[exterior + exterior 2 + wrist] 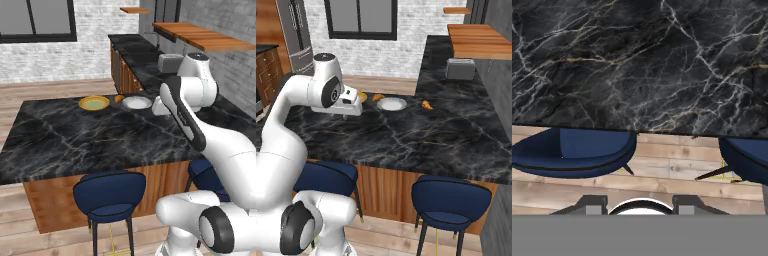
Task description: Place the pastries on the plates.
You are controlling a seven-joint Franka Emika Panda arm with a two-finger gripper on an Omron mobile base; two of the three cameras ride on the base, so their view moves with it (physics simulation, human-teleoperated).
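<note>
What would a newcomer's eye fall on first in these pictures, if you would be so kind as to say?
Most likely the big white robot arm, folded up in the foreground over the black marble island counter. Next, at the counter's far edge, the yellow-rimmed plate and the white plate side by side, an orange pastry between them and a croissant on the marble beyond the white plate. Two blue stools stand at the near side.

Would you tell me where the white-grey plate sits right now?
The white-grey plate lies at the far edge of the dark marble island, between the two pastries: one pastry at its left, the croissant to its right.
</note>
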